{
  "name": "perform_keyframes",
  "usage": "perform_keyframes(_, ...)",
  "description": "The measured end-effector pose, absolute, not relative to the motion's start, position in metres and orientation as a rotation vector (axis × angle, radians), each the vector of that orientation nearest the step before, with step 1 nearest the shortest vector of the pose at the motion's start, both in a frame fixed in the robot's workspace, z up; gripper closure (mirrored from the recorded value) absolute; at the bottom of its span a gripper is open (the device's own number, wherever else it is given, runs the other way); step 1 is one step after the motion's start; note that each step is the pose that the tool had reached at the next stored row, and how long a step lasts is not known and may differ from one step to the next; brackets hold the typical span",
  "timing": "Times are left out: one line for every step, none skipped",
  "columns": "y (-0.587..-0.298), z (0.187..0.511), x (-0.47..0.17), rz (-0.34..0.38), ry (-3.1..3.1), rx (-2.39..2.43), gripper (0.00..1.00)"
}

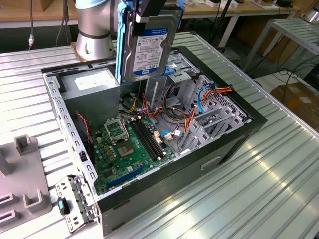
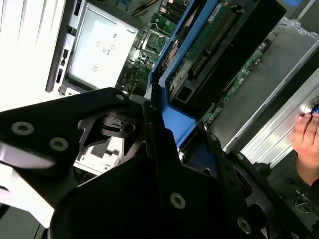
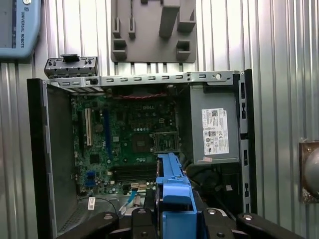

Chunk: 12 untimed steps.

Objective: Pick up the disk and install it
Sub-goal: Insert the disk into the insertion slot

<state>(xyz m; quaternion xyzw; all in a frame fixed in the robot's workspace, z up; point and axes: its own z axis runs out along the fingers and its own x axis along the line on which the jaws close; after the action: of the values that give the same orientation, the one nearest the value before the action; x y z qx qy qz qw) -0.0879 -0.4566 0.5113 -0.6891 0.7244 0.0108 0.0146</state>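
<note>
Gripper (image 1: pixel 151 9) is clenched on the disk (image 1: pixel 149 47), grasping the blue bracket at its upper edge. The disk hangs upright on edge, aloft above the open case (image 1: pixel 199 164), over the space between power supply (image 1: pixel 92 82) and motherboard (image 1: pixel 124 149). It is not seated. A person's hand (image 2: pixel 306 137) rests by the case in the second wrist view.

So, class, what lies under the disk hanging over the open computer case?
The gripper holds the disk above the open case. Below it show the green motherboard, coloured cables and a metal drive cage. In the exterior view the disk hides what lies straight behind it.
</note>
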Motion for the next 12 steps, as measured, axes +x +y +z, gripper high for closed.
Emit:
perform_keyframes(-0.459,0.511,-0.088,0.034,2.255,-2.145,0.63)
perform_keyframes(-0.464,0.51,-0.087,0.034,2.255,-2.145,0.63)
perform_keyframes(-0.468,0.51,-0.084,0.034,2.255,-2.145,0.63)
perform_keyframes(-0.469,0.509,-0.082,0.034,2.255,-2.145,0.63)
perform_keyframes(-0.47,0.509,-0.08,0.034,2.255,-2.145,0.63)
perform_keyframes(-0.471,0.509,-0.076,0.034,2.255,-2.145,0.63)
perform_keyframes(-0.471,0.509,-0.072,0.034,2.255,-2.145,0.63)
perform_keyframes(-0.472,0.508,-0.069,0.034,2.255,-2.145,0.63)
perform_keyframes(-0.473,0.508,-0.066,0.034,2.255,-2.145,0.63)
perform_keyframes(-0.475,0.508,-0.064,0.034,2.255,-2.145,0.63)
perform_keyframes(-0.477,0.507,-0.063,0.034,2.255,-2.145,0.63)
perform_keyframes(-0.481,0.506,-0.061,0.034,2.255,-2.145,0.63)
